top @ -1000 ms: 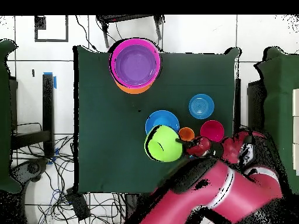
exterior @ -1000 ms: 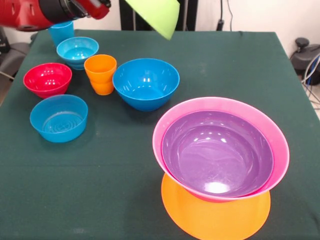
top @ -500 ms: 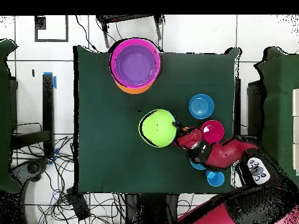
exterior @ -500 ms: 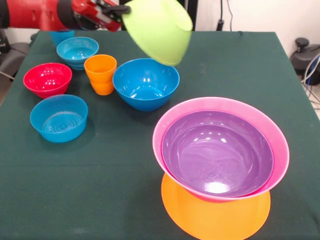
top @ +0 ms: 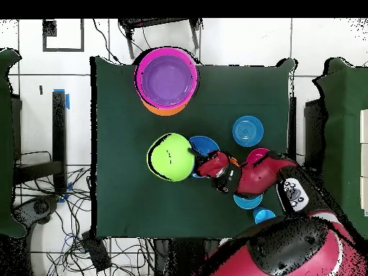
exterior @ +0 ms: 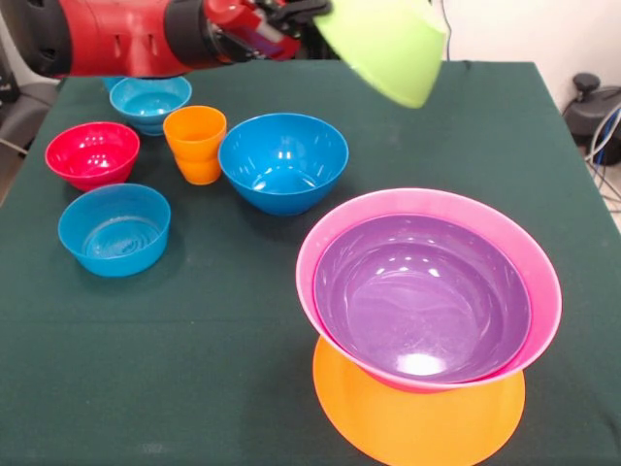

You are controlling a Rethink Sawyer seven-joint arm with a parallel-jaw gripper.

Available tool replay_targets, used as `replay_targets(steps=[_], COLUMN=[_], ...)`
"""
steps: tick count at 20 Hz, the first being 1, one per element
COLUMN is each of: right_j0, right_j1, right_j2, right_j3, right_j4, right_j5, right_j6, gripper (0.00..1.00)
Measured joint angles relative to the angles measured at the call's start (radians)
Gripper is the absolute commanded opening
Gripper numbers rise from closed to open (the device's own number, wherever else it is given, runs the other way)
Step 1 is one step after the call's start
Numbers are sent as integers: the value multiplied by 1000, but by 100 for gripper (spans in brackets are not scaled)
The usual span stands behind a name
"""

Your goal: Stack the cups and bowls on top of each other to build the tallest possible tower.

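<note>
My gripper (exterior: 309, 12) is shut on the rim of the green bowl (exterior: 383, 44) and holds it tilted, high above the table's far middle. In the overhead view the green bowl (top: 170, 157) hangs beside the large blue bowl (top: 209, 146), with the gripper (top: 194, 162) at its rim. The tower stands near the front right: an orange bowl (exterior: 417, 427) upside down as base, a pink bowl (exterior: 427, 200) on it, a purple bowl (exterior: 422, 296) nested inside. The orange cup (exterior: 195, 144) stands left of the large blue bowl (exterior: 283, 160). The light blue cup (top: 264, 215) is mostly hidden by the arm in the front view.
A red bowl (exterior: 92, 152) and two small light blue bowls (exterior: 114, 228) (exterior: 149, 99) sit at the left side of the green table (exterior: 194, 369). The arm (exterior: 126, 37) reaches across the far left edge above them.
The arm has carried the green bowl from above the large blue bowl to the right in the front view, nearer the tower's side. Nothing on the table has moved.
</note>
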Motion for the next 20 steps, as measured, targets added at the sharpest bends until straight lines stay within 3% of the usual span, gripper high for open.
replay_targets(steps=[20], right_j0=[-18], right_j1=[6], right_j2=[49], right_j3=[-18], right_j4=[-1], right_j5=[0], right_j6=[0], gripper=[0])
